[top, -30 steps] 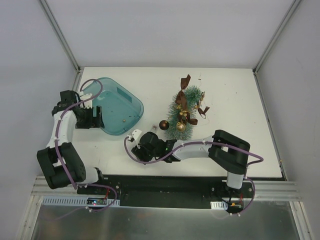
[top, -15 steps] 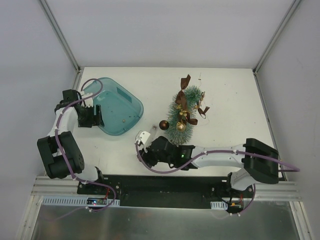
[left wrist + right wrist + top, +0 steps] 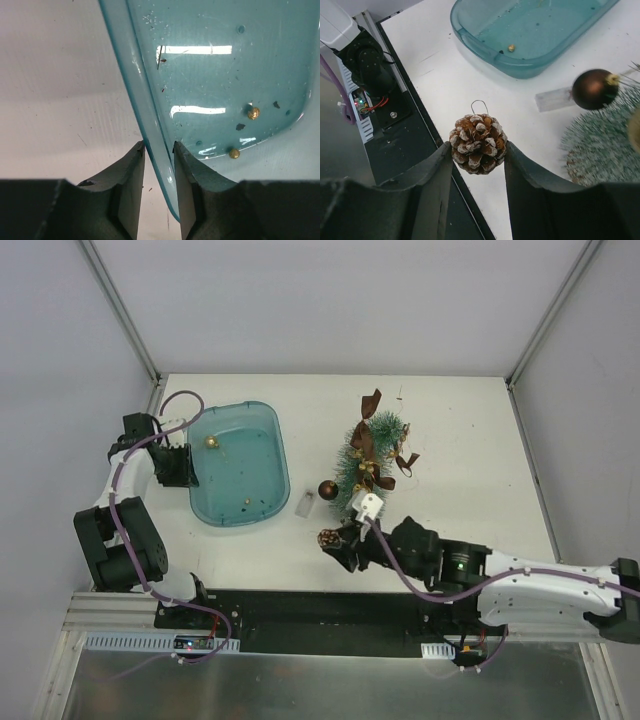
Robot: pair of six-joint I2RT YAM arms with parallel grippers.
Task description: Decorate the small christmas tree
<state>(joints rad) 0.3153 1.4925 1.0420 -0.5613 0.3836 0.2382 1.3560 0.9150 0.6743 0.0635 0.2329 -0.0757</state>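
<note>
**Q:** While the right gripper [image 3: 478, 150] hangs over the tabletop [image 3: 470, 420], what is between its fingers?

**R:** A frosted pine cone [image 3: 478, 143]. One finger presses on each side of it, and its wire hook [image 3: 480, 105] points away from the wrist.

**Q:** And the small christmas tree [image 3: 368, 462]?

**R:** It sits around the middle of the tabletop, right of the teal tray [image 3: 283, 455]. It carries brown ribbon bows and gold ornaments. A brown ball [image 3: 327, 488] sits just beside its lower left side. The pine cone is near the tree's base, on the near-left side, not touching it. I cannot tell whether the tree stands or leans.

**Q:** What about the left gripper [image 3: 159, 147]?

**R:** It is clamped on the tray's left rim, one finger outside the wall and one inside. A few gold beads [image 3: 254, 113] lie loose on the tray floor.
</note>
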